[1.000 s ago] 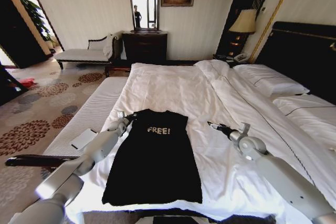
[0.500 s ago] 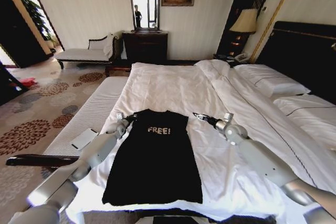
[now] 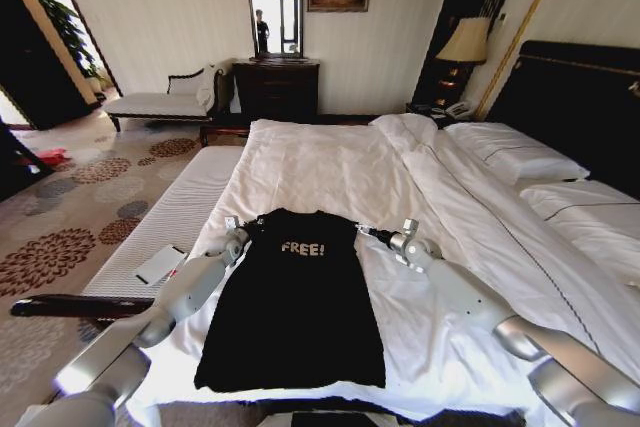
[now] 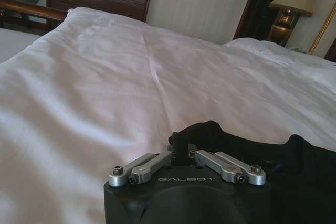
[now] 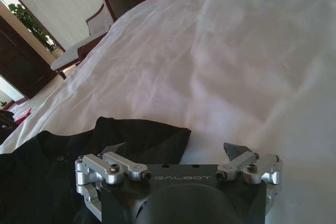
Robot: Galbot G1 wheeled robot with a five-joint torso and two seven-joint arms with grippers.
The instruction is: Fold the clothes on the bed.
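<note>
A: Two grippers sit at the top corners of the T-shirt [image 3: 293,297], which lies flat, lettering up, in the lower middle of the head view on the near part of the bed [image 3: 330,162]. The shirt's sides are not yet turned in, so it reads as a whole sleeveless shirt.

B: And the left gripper [image 3: 243,230]?

A: It is at the shirt's upper left corner. In the left wrist view its fingers [image 4: 177,142] are pinched together on a fold of black cloth at the shoulder.

B: The right gripper [image 3: 362,231]?

A: It is at the upper right corner, just beside the edge. In the right wrist view its fingers [image 5: 234,151] stand wide apart, with the corner of the shirt [image 5: 139,135] lying between them and nothing yet gripped.

B: What could go wrong from here?

A: Probably an uneven grip. If the right side closes on too little cloth, or catches the white duvet [image 3: 320,162] underneath as well, lifting would drag the bedding or drop that corner, and the fold would come out skewed.

B: Anything else?

A: If the left arm pulls before the right has hold, the soft shirt would likely twist and could bunch up.
</note>
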